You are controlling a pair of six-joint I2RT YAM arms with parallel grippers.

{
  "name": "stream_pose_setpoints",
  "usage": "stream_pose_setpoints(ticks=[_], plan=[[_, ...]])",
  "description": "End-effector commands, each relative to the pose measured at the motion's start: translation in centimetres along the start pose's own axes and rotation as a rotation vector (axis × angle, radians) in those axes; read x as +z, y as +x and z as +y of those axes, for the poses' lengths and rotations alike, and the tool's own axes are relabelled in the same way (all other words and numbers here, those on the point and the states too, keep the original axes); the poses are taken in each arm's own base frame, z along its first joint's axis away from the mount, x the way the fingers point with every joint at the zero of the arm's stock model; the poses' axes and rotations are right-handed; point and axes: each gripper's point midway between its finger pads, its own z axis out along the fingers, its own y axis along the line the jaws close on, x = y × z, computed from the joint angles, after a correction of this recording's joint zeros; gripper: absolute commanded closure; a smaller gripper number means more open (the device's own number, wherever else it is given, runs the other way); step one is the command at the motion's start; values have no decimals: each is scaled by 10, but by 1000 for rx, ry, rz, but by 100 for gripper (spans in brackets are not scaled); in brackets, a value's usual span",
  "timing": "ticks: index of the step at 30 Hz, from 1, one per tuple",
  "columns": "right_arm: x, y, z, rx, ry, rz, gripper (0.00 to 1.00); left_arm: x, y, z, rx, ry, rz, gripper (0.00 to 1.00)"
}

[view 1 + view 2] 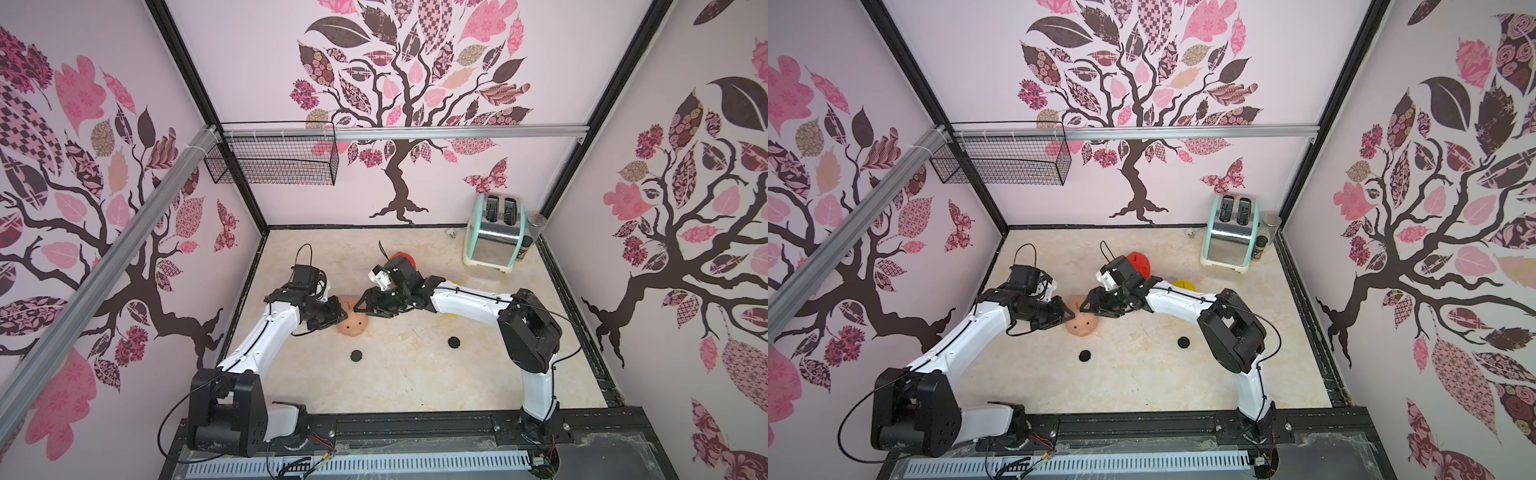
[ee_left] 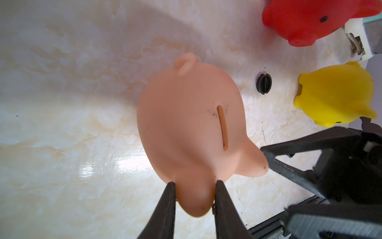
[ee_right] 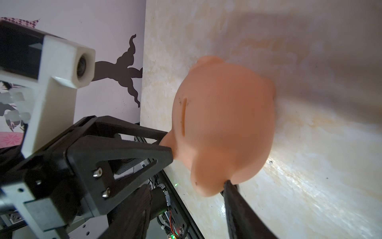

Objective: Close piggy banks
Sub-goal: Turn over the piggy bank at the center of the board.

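Marble-look tabletop [image 1: 415, 382], pink tree wallpaper all round. Peach-pink pig [image 1: 353, 321] a little toward 9 o'clock of centre, coin slot up, belly hole hidden. Left gripper [image 2: 195, 184] pinching small nub on pig's 9 o'clock side. Right gripper [image 1: 362, 309] at pig's 3 o'clock side, jaws spread, one tip touching pig. Red pig [image 1: 1139, 262] toward 12, yellow pig [image 1: 1185, 284] toward 2, neither handled. Black plug [image 1: 356, 355] loose at 7, second plug [image 1: 454, 342] loose at 4. Judgement: no pig seen closed. Early stage, likely all three left.
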Motion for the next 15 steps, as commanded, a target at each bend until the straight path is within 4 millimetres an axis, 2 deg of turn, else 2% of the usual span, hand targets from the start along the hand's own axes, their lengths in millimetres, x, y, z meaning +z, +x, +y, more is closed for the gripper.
stream_pose_setpoints(ticks=[1, 10, 15], plan=[[-10, 1, 65, -121, -144, -5, 41, 26, 26, 40, -57, -162, 105, 94], [-41, -24, 38, -128, -58, -102, 38, 25, 27, 47, -73, -202, 110, 97], [-57, -29, 22, -124, -42, -139, 36, 22, 27, 39, -121, -140, 83, 98]])
